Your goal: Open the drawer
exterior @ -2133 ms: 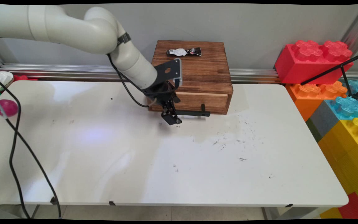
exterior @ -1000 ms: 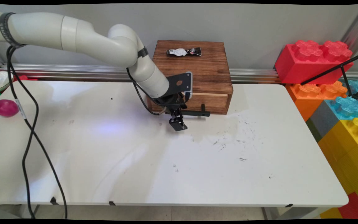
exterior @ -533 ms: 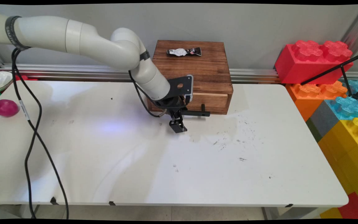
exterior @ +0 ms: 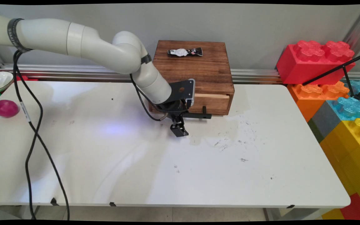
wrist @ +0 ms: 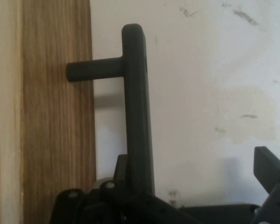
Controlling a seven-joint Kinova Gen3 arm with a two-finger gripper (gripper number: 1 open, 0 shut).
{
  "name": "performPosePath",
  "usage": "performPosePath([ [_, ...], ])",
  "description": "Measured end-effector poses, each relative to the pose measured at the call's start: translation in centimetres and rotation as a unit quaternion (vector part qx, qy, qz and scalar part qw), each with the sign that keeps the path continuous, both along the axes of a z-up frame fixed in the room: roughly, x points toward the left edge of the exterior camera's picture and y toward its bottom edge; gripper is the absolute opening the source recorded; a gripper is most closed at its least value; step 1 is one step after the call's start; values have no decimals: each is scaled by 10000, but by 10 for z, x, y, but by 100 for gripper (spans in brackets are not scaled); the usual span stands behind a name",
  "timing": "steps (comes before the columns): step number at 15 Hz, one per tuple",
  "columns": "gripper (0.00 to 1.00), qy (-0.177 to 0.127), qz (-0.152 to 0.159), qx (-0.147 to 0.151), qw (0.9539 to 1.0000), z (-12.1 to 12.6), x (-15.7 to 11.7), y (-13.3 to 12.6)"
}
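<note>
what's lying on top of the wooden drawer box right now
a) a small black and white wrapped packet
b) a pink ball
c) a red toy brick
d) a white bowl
a: a small black and white packet lies near the back edge of the wooden drawer box's top; nothing else shows on the box's top.

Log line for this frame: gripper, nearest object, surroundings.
gripper: open, at left end of drawer handle, not clamped | wooden drawer box: on white table by wall | packet: on box top | pink ball: table's left edge
</note>
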State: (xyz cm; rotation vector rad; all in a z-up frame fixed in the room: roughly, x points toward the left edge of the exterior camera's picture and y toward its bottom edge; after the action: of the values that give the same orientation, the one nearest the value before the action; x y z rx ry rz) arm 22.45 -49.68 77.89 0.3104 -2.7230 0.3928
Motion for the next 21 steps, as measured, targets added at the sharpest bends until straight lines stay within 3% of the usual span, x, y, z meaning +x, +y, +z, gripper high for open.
performPosePath([
  [11, 100, 117, -154, 185, 9996, 2, -12, 28],
  [21, 100, 219, -186, 456, 9985, 8, -21, 70],
])
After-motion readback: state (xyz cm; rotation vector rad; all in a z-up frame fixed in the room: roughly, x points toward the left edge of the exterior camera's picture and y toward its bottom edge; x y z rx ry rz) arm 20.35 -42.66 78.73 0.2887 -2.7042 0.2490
